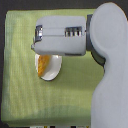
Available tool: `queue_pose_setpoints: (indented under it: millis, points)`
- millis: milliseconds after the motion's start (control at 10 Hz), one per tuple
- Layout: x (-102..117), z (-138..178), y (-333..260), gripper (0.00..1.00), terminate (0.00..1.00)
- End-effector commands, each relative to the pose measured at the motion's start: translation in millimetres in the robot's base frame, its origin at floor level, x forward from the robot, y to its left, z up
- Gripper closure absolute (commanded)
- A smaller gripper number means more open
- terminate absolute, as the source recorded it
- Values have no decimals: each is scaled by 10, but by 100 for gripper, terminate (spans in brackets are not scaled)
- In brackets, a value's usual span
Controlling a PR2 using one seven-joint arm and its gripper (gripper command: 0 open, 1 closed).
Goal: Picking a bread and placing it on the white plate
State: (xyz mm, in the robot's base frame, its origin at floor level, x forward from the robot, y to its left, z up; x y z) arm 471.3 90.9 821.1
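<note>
Bread (43, 64) lies on the white plate (52, 74), directly under the pincer (36, 42) end of the arm, long axis running toward and away from it, on green-clothed counter (20, 90); pincer's fingers hidden, state undeterminable.

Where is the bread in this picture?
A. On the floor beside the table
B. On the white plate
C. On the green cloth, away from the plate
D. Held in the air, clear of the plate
B: the bread lies on the white plate, toward the exterior view's left side of it, just below the robot's arm.
</note>
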Motion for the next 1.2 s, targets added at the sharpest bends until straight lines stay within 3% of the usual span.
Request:
queue_pose_setpoints:
  millis: [0,200,300,700,1100]
  points:
    - [-134,26,-141,0,0]
    - [-89,244,-121,0,0]
    - [-71,568,-29,0,0]
    - [162,1332,-382,0,0]
    - [198,1458,-859,0,0]
